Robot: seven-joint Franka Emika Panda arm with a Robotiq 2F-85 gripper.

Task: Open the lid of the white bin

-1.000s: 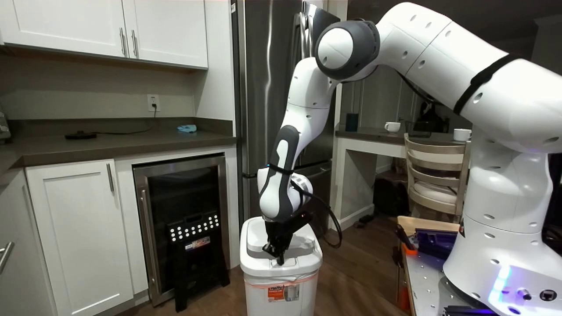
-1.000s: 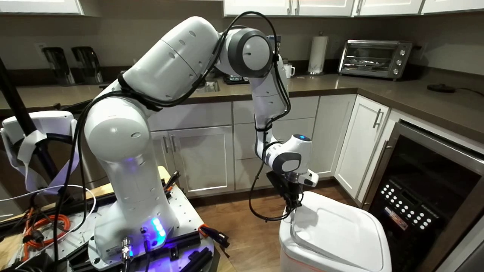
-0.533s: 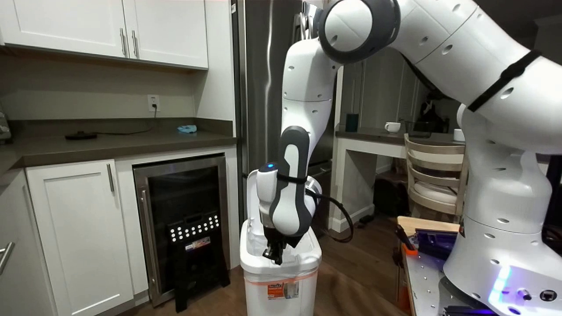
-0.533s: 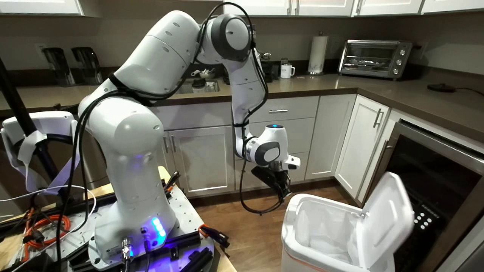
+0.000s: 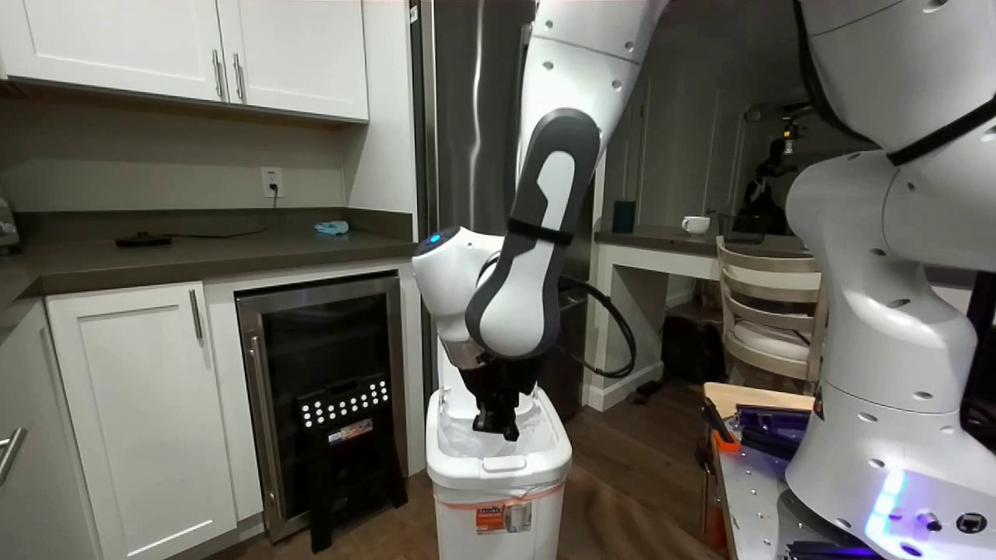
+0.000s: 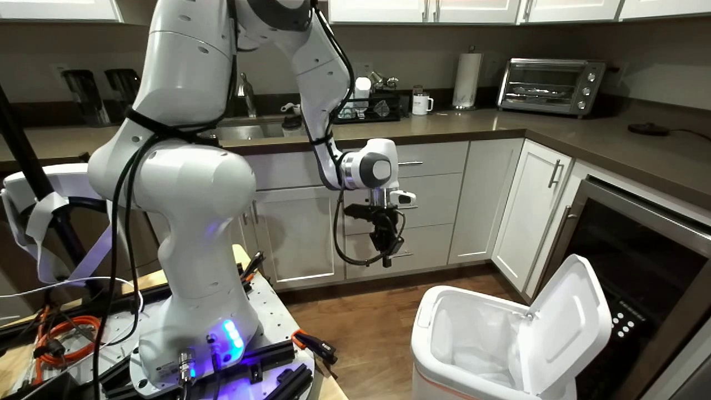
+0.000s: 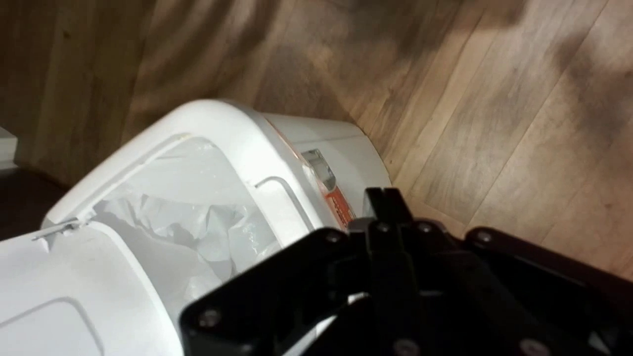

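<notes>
The white bin stands on the floor with its orange-red label at the front. Its rim shows in an exterior view and in the wrist view. The lid is up, tilted back on its hinge, and a white liner shows inside. The lid is mostly hidden behind the arm in an exterior view and partly visible in the wrist view. My gripper has its fingertips together with nothing between them. It hangs above and apart from the bin, on the robot's side.
A black folded stool and a glass-door cooler stand beside the bin. The fridge is behind it. The robot's table holds tools and cables. White cabinets line the wall behind the arm.
One second ago the lid was down with my gripper at its front edge. The lid then swung up. My gripper has risen and drawn back toward the robot base.
</notes>
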